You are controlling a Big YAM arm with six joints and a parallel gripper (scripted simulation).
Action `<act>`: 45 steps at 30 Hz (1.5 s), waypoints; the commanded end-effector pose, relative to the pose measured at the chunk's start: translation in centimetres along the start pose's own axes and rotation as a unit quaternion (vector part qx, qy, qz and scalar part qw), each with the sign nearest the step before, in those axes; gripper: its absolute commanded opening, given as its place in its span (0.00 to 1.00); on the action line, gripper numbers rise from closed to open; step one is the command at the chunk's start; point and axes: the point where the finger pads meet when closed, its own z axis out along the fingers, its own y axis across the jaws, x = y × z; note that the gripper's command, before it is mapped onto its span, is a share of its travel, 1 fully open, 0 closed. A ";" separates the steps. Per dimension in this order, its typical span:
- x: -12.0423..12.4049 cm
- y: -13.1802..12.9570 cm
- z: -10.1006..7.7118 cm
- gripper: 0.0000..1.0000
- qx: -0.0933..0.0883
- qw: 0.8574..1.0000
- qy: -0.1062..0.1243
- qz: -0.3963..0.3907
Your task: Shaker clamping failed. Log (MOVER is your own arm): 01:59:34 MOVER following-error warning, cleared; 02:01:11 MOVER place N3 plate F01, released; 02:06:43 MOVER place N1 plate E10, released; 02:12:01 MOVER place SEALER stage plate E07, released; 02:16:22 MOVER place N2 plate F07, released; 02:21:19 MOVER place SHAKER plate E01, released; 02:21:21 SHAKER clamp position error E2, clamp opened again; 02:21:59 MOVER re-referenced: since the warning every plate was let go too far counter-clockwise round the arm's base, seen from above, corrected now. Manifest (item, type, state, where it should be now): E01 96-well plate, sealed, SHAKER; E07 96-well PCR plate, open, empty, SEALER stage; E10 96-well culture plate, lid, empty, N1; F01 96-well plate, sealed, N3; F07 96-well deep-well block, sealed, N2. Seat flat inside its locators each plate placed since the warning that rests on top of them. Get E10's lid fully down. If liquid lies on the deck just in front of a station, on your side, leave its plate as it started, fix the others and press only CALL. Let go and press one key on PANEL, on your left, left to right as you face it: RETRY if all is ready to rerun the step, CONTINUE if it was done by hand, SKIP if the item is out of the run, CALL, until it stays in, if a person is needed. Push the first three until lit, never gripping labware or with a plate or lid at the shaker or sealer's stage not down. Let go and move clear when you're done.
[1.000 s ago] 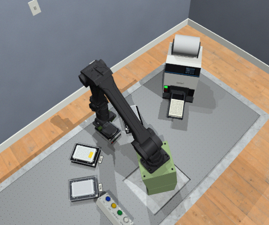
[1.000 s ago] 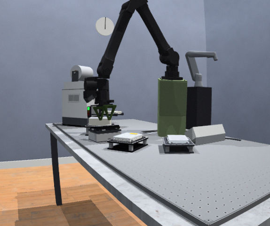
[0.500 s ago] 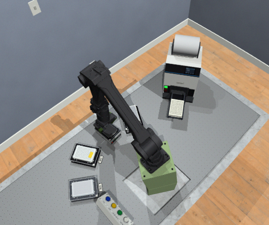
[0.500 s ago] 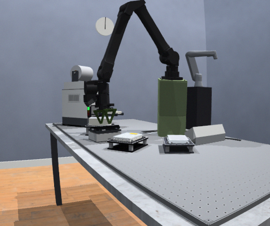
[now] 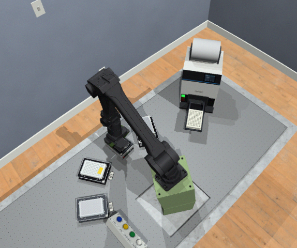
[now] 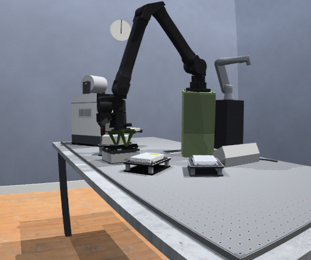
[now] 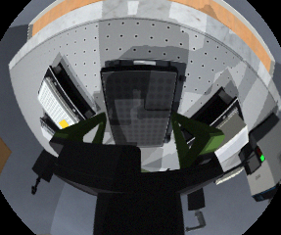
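Observation:
My gripper is open and hangs low over the shaker at the deck's far left edge. In the wrist view its green fingers stand on either side of a grey sealed plate on the shaker, not closed on it. The side view shows the fingertips down at the level of the plate, above the shaker. I cannot tell whether this plate sits flat. The sealer holds a white open plate on its stage. The panel with four keys lies at the front.
A plate with a yellow patch sits on a nest that looks skewed. Another white plate sits on a nest beside the panel. A third nest is partly hidden behind my arm. My green pedestal stands mid-deck.

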 end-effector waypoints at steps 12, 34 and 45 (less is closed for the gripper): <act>-0.9 -0.1 0.1 1.00 0.002 1.000 -0.008 -0.001; -0.9 -0.1 0.1 0.00 0.002 1.000 -0.008 -0.001; -0.9 -0.1 0.1 0.00 0.002 1.000 -0.008 -0.001</act>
